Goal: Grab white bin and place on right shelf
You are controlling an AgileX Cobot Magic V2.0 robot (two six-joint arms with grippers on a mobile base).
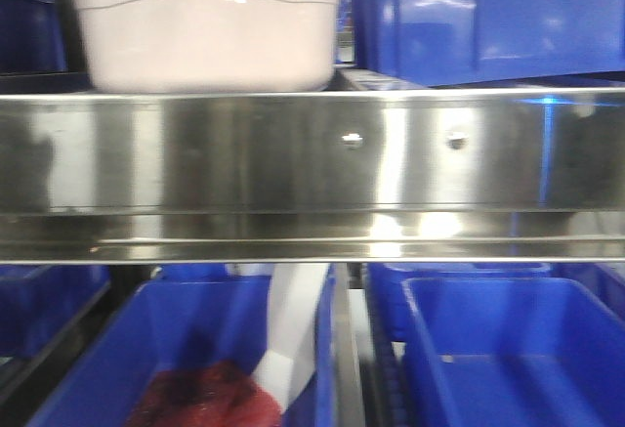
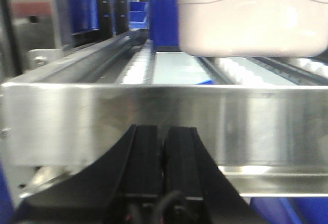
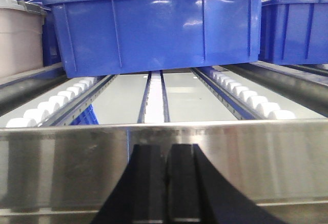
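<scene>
1. Steel racking fills every view: a shiny rack shelf (image 1: 312,168) with a broad reflective front rail crosses the front-facing view, two small screw heads (image 1: 353,140) showing on it.
2. Left gripper (image 2: 164,147): its two black fingers stand pressed side by side with only a thin seam between them, holding nothing, low in front of the rail in the left wrist view.
3. Right gripper (image 3: 165,165): its black fingers are likewise together, nothing between them, just before the same kind of rail in the right wrist view.
4. Beyond the left gripper, white roller tracks (image 2: 137,70) and a pale flat panel run back along the shelf deck.
5. The white bin (image 1: 207,24) sits on the upper level at the left, its base above the rail's top edge; a wavy ridge runs along its side. In the left wrist view it (image 2: 253,16) stands up and to the right of the fingers, well apart from them.
6. In the right wrist view the bin's pale side (image 3: 20,39) shows at the far left, beside a large blue crate (image 3: 159,26) resting on the rollers straight ahead of the right gripper.
7. Another blue crate (image 1: 488,17) stands right of the bin in the front view.
8. Below the rail, open blue crates (image 1: 498,349) sit on a lower level; the left one holds something dark red (image 1: 205,398) and a white strip (image 1: 293,334).
</scene>
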